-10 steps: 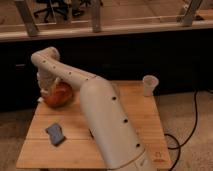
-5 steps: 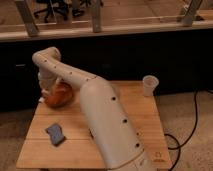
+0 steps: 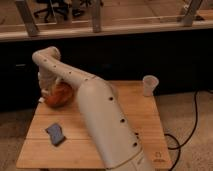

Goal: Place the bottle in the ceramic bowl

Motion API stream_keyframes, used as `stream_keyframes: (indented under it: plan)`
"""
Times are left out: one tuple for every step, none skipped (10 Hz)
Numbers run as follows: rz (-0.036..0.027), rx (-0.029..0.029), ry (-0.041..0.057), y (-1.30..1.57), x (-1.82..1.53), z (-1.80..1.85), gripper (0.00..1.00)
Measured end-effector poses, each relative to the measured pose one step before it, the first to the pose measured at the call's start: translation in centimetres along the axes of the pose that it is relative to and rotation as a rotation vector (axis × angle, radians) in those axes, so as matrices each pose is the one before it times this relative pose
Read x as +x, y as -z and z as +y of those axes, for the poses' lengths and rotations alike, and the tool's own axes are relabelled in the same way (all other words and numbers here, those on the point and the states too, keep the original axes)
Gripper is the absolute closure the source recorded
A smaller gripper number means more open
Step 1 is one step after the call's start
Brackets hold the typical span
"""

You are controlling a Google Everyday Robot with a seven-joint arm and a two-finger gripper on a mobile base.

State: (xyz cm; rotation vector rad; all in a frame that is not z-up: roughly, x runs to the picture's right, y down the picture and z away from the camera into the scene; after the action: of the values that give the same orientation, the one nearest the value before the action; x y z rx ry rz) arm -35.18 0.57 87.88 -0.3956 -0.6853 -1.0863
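The ceramic bowl (image 3: pixel 61 95) is glossy reddish-orange and sits at the back left of the wooden table (image 3: pixel 145 122). My arm reaches from the front across the table to it. The gripper (image 3: pixel 47 90) hangs at the bowl's left rim, just over it. A small pale piece shows beside the rim under the gripper. I cannot tell whether it is the bottle or part of the gripper. No bottle shows anywhere else on the table.
A translucent white plastic cup (image 3: pixel 149 84) stands at the back right of the table. A flat blue-grey square pad (image 3: pixel 55 134) lies at the front left. A dark wall runs behind the table. A black cable (image 3: pixel 192 125) lies on the floor to the right.
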Motion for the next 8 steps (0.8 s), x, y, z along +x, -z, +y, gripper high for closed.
stream_keyframes:
  plan:
    - [-0.00137,-0.00117,0.00116,-0.026,0.014,0.02,0.24]
    - [-0.0011,-0.00108,0.00073,-0.047,0.006,0.023,0.22]
    - [-0.00037,-0.00013,0.00097,0.004,-0.013,-0.036,0.22]
    - [-0.00046,-0.00134,0.00073,-0.09,-0.01,0.011,0.22]
    - [-0.00034,-0.00051,0.00082,-0.042,-0.043,-0.024,0.22]
    - [0.0001,-0.00038,0.00061,-0.014,-0.022,-0.008,0.22]
    - [0.00016,-0.00083,0.00073,-0.037,-0.026,0.014,0.22]
    - [0.00044,-0.00028,0.00022,-0.012,-0.006,0.005,0.22]
